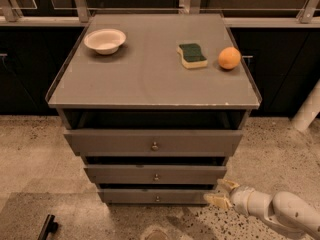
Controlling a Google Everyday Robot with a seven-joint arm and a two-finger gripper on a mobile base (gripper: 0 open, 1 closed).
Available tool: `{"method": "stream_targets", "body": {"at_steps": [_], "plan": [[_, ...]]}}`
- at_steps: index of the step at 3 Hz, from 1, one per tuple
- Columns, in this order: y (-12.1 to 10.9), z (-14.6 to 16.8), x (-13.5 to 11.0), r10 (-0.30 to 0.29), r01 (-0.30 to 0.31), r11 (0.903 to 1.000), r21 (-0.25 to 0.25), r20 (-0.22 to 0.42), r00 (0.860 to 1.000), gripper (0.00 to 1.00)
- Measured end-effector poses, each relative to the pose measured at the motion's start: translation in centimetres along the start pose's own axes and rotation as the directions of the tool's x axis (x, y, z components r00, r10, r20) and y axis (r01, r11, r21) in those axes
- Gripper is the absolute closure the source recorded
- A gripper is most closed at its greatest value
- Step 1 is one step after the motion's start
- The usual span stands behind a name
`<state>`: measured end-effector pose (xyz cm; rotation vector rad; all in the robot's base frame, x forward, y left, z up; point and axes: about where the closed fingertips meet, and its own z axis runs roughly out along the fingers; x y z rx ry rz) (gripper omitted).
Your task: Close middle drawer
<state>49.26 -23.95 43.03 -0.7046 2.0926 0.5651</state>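
Observation:
The grey cabinet has three drawers, all pulled out a little. The middle drawer [125, 174] has a low grey front with a small round metal knob [156, 177], and a dark gap shows above it. My gripper [220, 192] hangs low at the cabinet's front right. It is level with the right end of the bottom drawer [130, 196] and just below the middle drawer's right corner. Its two tan fingertips [228, 184] stand apart with nothing between them. The white arm reaches in from the lower right.
The top drawer [110, 142] sticks out furthest. On the cabinet top [150, 79] are a white bowl [104, 40], a green sponge [192, 55] and an orange [229, 58]. A white post [307, 109] stands at right. A dark object [47, 227] lies on the speckled floor at lower left.

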Motion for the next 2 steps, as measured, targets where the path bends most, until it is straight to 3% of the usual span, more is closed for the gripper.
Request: {"method": "stream_targets", "body": {"at_steps": [1, 2], "plan": [[0.00, 0.00, 0.00, 0.000, 0.000, 1.0000, 0.000, 0.000, 1.000, 0.00], [0.00, 0.00, 0.00, 0.000, 0.000, 1.0000, 0.000, 0.000, 1.000, 0.00]]}}
